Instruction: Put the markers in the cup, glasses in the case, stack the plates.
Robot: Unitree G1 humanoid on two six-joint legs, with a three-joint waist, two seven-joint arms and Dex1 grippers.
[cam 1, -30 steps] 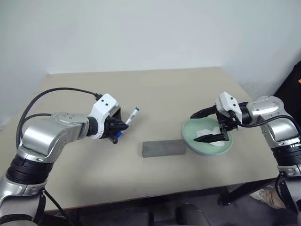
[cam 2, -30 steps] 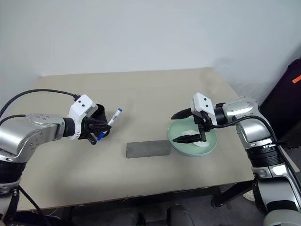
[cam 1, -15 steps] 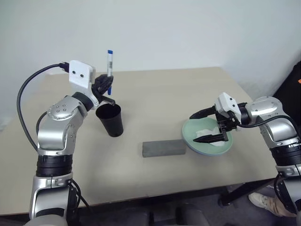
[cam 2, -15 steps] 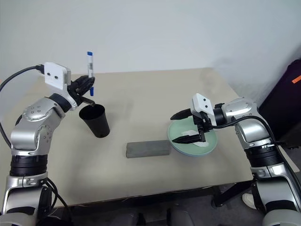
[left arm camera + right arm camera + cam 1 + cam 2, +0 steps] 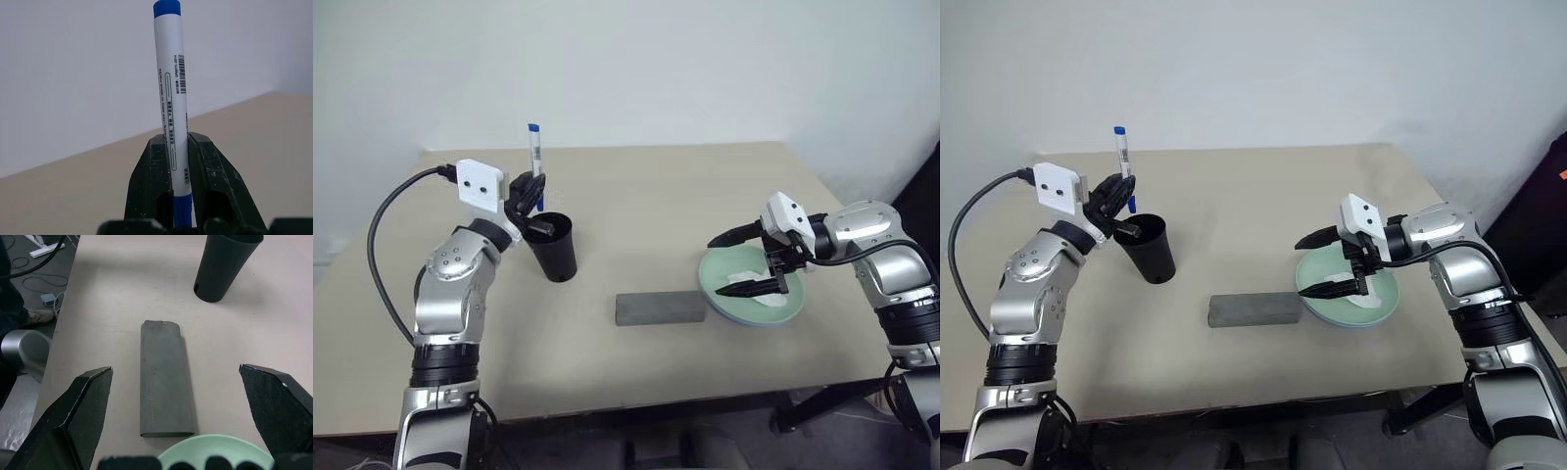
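On the left half of the tan table point(image 5: 636, 186) stands the black cup point(image 5: 554, 247), upright with its mouth open, well apart from the other things. Just above its far-left rim hangs the left gripper point(image 5: 530, 193), pinching the blue-capped marker point(image 5: 535, 157) near its lower end (fingers pressed tight against the white barrel from both sides). Marker held close to upright, blue end topmost, lower blue cap down by the cup's mouth, not inside the cup. Seen along the wrist, the same marker point(image 5: 172, 112) rising straight between the two black fingers point(image 5: 151, 186), printed text and a barcode running along the barrel.

Near the middle of the table, toward the near edge, lies the grey case point(image 5: 660, 307), flat, lid down, long side running left to right. From the right wrist, the case point(image 5: 164, 377) lying lengthwise between that gripper and the cup point(image 5: 222, 265).

To the right of the case, just beside it, sits the mint green plate point(image 5: 736, 296), with crumpled white tissue point(image 5: 754, 284) on it. Over the plate hovers the right gripper point(image 5: 736, 262), pointing left, fingers spread wide with nothing between them (one fingertip beyond the far rim, the other low over the plate). Whether the lower finger touches the tissue, cannot tell.
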